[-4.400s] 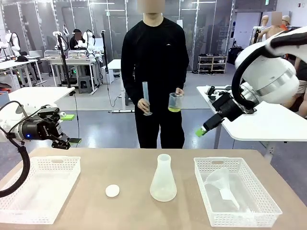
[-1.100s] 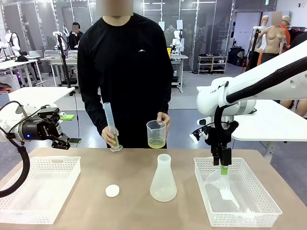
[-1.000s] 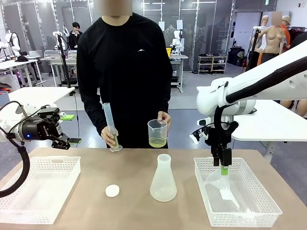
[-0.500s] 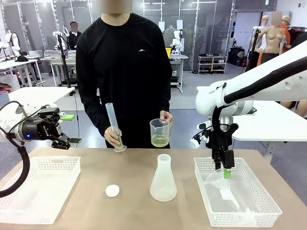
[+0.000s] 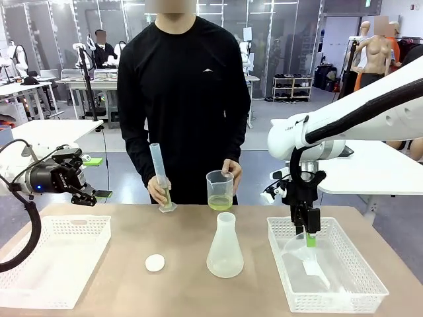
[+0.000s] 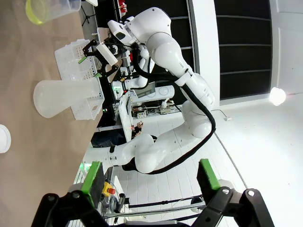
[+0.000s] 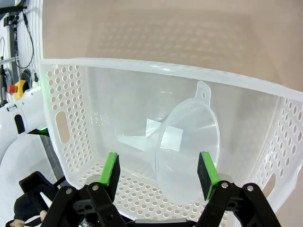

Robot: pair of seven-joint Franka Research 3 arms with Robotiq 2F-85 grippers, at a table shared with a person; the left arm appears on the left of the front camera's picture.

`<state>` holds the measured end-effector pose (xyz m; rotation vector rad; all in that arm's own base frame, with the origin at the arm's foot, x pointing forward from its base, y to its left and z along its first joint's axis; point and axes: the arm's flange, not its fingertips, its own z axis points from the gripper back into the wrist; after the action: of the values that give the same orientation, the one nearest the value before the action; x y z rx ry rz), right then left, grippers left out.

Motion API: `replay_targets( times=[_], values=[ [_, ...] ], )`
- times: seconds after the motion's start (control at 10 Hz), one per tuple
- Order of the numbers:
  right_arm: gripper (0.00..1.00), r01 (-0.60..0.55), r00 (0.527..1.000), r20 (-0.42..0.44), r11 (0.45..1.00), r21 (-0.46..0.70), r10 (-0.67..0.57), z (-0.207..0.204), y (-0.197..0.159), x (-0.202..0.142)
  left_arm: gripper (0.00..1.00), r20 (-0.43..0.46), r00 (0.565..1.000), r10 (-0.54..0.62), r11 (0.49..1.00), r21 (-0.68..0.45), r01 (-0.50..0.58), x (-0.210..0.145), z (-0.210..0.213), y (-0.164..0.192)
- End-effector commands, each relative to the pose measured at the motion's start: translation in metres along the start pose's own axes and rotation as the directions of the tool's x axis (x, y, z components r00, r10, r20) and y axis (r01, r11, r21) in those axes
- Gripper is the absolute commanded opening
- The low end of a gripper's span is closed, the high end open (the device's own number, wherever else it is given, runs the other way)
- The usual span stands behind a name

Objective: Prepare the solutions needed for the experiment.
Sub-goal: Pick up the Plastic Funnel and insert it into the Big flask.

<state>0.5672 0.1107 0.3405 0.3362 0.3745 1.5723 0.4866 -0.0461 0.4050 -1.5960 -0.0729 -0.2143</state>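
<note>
The solutions are a pale yellow-green liquid [image 5: 220,202] in the bottom of a clear beaker [image 5: 220,187] held by the person's hand at the far table edge. A little of it also shows low in the graduated cylinder [image 5: 161,177] in the person's other hand. My right gripper [image 5: 309,239] points down into the right white basket [image 5: 344,238], open, its green pads [image 7: 110,169] on either side of a clear funnel [image 7: 189,137] lying there. At the far left my left gripper [image 5: 91,193] hovers open and holds nothing. The liquid [image 6: 35,12] also shows in the left wrist view.
An empty frosted conical flask [image 5: 225,246] stands mid-table, with a small white disc [image 5: 154,263] to its left. A second white basket [image 5: 20,290] sits at the front left. The person stands close against the far edge.
The person has shifted left and brought the beaker and cylinder lower, nearer the table. My right gripper has sunk a good way toward the funnel. The left arm has not moved.
</note>
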Motion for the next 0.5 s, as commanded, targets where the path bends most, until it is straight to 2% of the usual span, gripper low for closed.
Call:
replay_targets(
  times=[0.0, 0.1, 0.2, 0.3, 0.4],
  values=[
    [0.76, -0.028, 1.000, 0.003, 0.999, 0.022, 0.028, 0.0030, -0.0034, -0.0016, 1.00, -0.004, 1.000, -0.002, 1.000, -0.005, 0.002, -0.0010, -0.0006, -0.0017],
    [0.45, -0.031, 1.000, 0.003, 0.999, 0.020, 0.031, 0.0032, -0.0040, -0.0016, 1.00, -0.004, 1.000, -0.002, 1.000, -0.005, 0.002, -0.0010, -0.0006, -0.0017],
    [0.58, -0.030, 1.000, -0.003, 0.999, 0.022, 0.030, 0.0031, -0.0050, -0.0017, 1.00, -0.004, 1.000, -0.002, 1.000, -0.005, 0.002, -0.0010, -0.0006, -0.0017],
    [0.27, -0.034, 0.999, -0.007, 0.999, 0.020, 0.034, 0.0031, -0.0057, -0.0011, 1.00, -0.004, 1.000, -0.002, 1.000, -0.005, 0.002, -0.0010, -0.0006, -0.0017],
    [0.39, -0.035, 0.999, -0.008, 0.999, 0.018, 0.035, 0.0032, -0.0063, -0.0010, 1.00, -0.004, 1.000, -0.002, 1.000, -0.005, 0.002, -0.0010, -0.0006, -0.0017]
  ],
)
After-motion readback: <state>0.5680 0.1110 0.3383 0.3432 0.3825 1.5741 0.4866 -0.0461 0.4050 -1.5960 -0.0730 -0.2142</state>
